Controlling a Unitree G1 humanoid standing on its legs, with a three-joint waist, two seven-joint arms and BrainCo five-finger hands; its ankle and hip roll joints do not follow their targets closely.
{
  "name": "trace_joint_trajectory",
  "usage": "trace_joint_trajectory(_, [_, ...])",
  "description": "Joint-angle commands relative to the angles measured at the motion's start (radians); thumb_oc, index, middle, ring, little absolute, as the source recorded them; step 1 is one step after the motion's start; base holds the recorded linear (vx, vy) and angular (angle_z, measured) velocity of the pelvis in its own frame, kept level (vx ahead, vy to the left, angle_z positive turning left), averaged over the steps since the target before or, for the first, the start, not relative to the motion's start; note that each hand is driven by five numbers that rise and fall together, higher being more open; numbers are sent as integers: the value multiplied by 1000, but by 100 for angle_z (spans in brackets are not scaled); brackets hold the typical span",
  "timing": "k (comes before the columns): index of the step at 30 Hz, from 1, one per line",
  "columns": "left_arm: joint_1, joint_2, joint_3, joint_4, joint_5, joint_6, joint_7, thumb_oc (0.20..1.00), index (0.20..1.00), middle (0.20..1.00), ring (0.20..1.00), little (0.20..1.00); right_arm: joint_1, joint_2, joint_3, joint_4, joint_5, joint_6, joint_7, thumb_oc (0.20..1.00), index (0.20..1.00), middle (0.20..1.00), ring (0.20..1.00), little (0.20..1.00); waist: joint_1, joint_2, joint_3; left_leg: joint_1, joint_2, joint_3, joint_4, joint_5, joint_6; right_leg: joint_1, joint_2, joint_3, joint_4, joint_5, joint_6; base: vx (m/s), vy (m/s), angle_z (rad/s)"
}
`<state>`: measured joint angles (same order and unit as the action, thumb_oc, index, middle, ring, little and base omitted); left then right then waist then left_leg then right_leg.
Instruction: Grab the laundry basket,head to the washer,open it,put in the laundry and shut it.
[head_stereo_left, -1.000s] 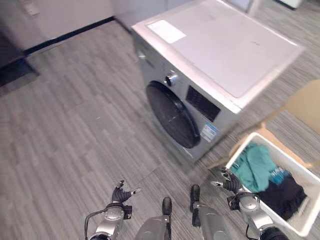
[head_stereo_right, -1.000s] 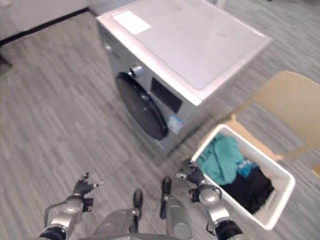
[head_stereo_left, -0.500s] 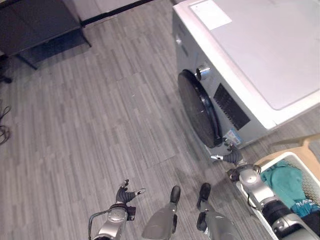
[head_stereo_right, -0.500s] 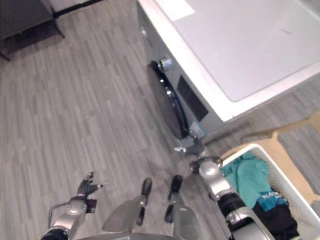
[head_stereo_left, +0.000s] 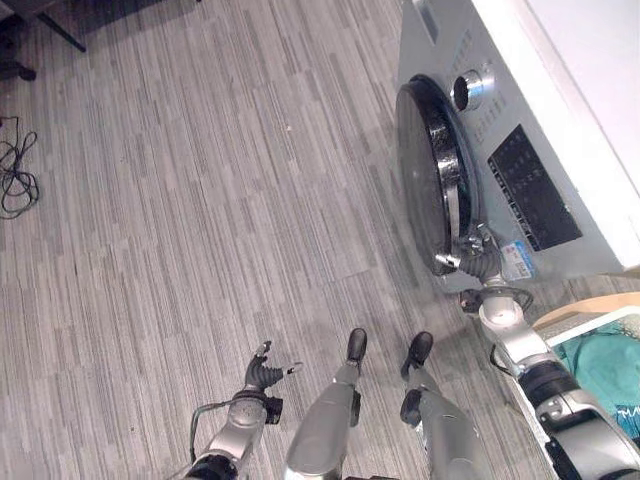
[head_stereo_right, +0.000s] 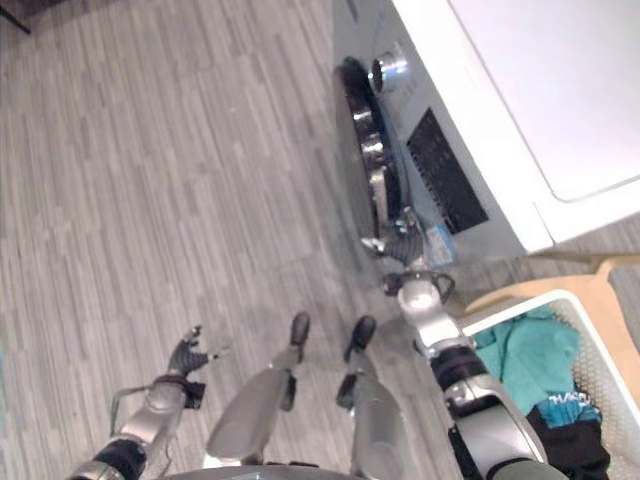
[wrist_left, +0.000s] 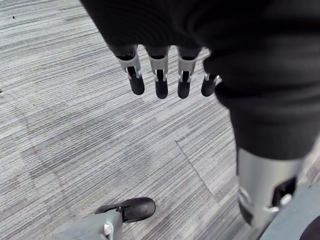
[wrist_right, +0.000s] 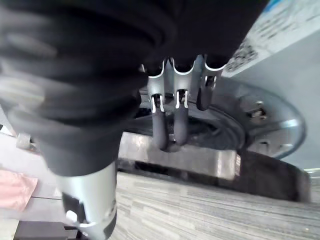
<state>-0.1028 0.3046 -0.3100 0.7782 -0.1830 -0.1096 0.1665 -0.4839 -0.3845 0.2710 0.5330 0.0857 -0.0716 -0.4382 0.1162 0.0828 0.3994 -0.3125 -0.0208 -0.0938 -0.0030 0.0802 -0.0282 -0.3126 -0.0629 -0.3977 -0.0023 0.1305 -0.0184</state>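
Observation:
The silver washer (head_stereo_right: 480, 90) stands at the upper right, its round dark door (head_stereo_left: 432, 190) facing left. My right hand (head_stereo_left: 478, 258) reaches to the door's lower rim. In the right wrist view its fingers (wrist_right: 172, 125) stretch out nearly straight, with their dark tips touching the door's chrome edge (wrist_right: 200, 162). The white laundry basket (head_stereo_right: 600, 350) sits on the beige chair at the lower right, apart from both hands, holding a teal garment (head_stereo_right: 525, 345) and a dark one (head_stereo_right: 565, 440). My left hand (head_stereo_left: 265, 370) hangs low over the floor, fingers (wrist_left: 160, 80) relaxed and holding nothing.
A beige chair seat (head_stereo_right: 545, 290) lies under the basket, next to the washer. A black cable (head_stereo_left: 15, 185) coils on the floor at the far left, near a dark furniture foot (head_stereo_left: 20, 72). Grey plank floor (head_stereo_left: 200, 220) stretches out in front of the washer.
The camera has swung toward the washer's front. My right hand has gone from beside the basket's rim up to the washer door's lower edge. The left hand still hangs as before.

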Motion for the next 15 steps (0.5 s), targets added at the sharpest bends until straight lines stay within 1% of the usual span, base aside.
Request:
trace_joint_trajectory(1, [13,21,-19,-19,-12,-30,37,1000,1000,1000,1000,1000,-46,14,-12,-31,-24,-69,-51,1000,1000,1000,1000,1000,28,-48,-43,-26,-29,48,96,-60,-8,29,-75,87,71,-140,117,42,87,5])
trace_joint_trajectory(4, [9,27,-18,-20,-25,-26,41,1000,1000,1000,1000,1000,-64,55,44,7,58,-63,19,1000,1000,1000,1000,1000,38,-58,-34,-23,-37,50,102,-72,5,28,-78,104,80,-138,121,47,86,3])
trace_joint_trajectory(7, [-4,37,-14,-22,-44,-20,31,1000,1000,1000,1000,1000,-94,84,134,9,94,-47,103,1000,1000,1000,1000,1000,57,-71,-25,-29,-42,43,109,-75,14,21,-82,111,84,-134,125,34,62,-4])
trace_joint_trajectory(8, [-12,36,-19,-19,-49,-19,33,1000,1000,1000,1000,1000,-108,108,167,5,111,-49,126,1000,1000,1000,1000,1000,65,-71,-24,-31,-45,39,110,-75,15,21,-85,111,87,-134,125,25,68,-5])
trace_joint_trajectory(11, [-49,33,-55,-7,-56,-19,40,1000,1000,1000,1000,1000,-197,199,261,-5,159,-63,174,1000,1000,1000,1000,1000,94,-63,-15,-38,-57,16,115,-73,14,25,-95,91,96,-141,126,60,33,1])
trace_joint_trajectory(12, [-56,34,-69,-8,-57,-20,44,1000,1000,1000,1000,1000,-232,229,291,-1,164,-64,180,1000,1000,1000,1000,1000,108,-60,-16,-25,-55,6,117,-98,8,39,-91,92,102,-168,131,129,-29,0])
trace_joint_trajectory(13, [-68,35,-85,-12,-62,-23,48,1000,1000,1000,1000,1000,-276,264,316,-3,176,-71,185,1000,1000,1000,1000,1000,125,-57,-15,-29,-60,-6,120,-98,8,41,-95,81,107,-173,131,126,-33,3])
trace_joint_trajectory(15, [-92,44,-115,-27,-65,-37,57,1000,1000,1000,1000,1000,-375,296,336,6,184,-84,180,1000,1000,1000,1000,1000,159,-51,-13,-38,-68,-28,129,-99,5,45,-103,56,119,-181,132,53,-18,18])
